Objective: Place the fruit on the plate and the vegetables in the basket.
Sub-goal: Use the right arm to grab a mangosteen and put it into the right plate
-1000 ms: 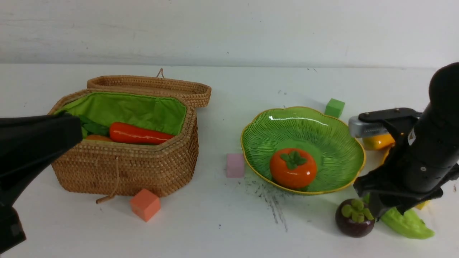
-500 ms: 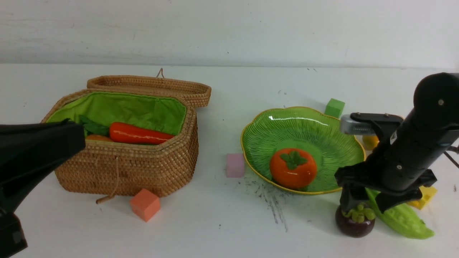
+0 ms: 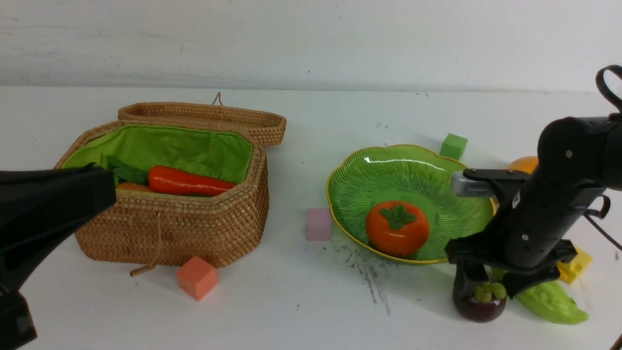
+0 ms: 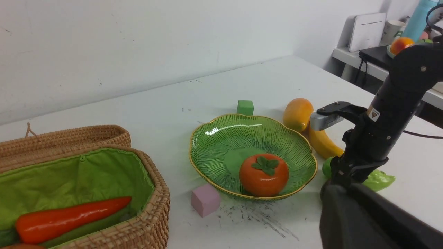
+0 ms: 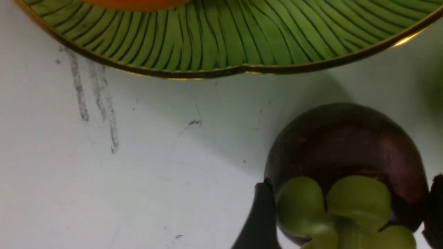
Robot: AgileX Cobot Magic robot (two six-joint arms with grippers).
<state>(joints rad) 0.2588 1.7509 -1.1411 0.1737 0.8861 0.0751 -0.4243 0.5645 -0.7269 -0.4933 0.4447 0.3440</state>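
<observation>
The dark purple mangosteen stands on the table in front of the green plate, which holds the persimmon. My right gripper is open and lowered over the mangosteen, one finger on each side. The green gourd lies just right of it. Mango and banana lie behind the right arm. The wicker basket holds the carrot. My left gripper hangs shut and empty at the basket's left end.
Foam cubes lie scattered about: orange before the basket, pink beside the plate, green behind it, yellow under the right arm. The basket's lid lies open behind it. Dark scuff marks streak the table.
My right arm has swung left and down, bringing its widening jaws around the mangosteen. The left arm has hardly moved.
</observation>
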